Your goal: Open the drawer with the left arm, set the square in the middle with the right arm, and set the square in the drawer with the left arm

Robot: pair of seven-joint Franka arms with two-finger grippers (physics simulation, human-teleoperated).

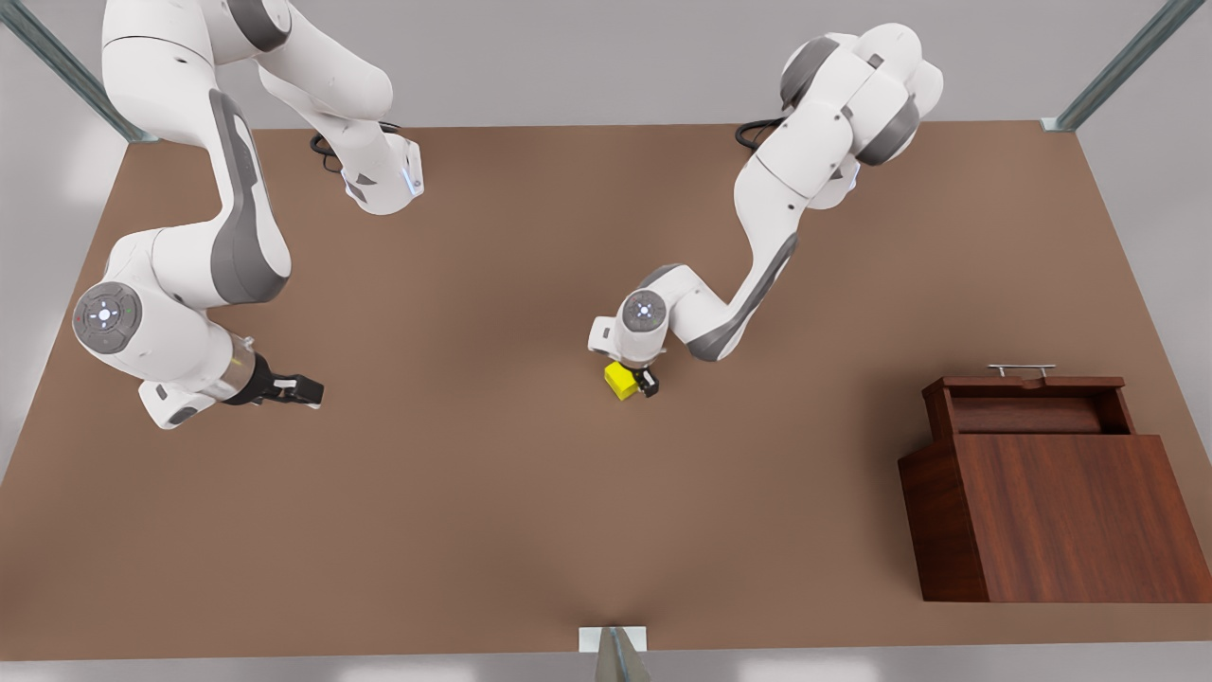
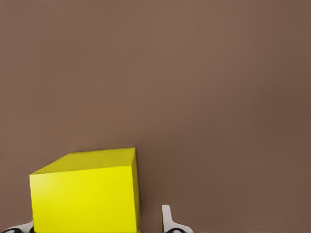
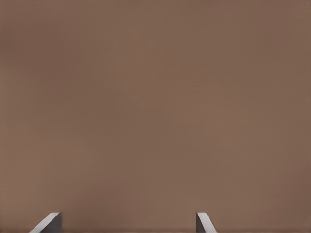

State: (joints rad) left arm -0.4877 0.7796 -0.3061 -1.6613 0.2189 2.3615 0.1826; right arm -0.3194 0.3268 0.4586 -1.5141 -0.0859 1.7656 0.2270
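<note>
The square, a small yellow cube, rests on the brown tabletop near the middle. My left gripper is lowered over it. In the left wrist view the square sits between the open fingers, with a gap to one fingertip. The drawer is pulled out of the wooden cabinet on the front view's right, its silver handle on the far side. My right gripper waits low over bare table at the front view's left, open, its fingertips spread wide.
The table's near edge carries a metal post at its centre. Bare brown surface lies between the square and the cabinet.
</note>
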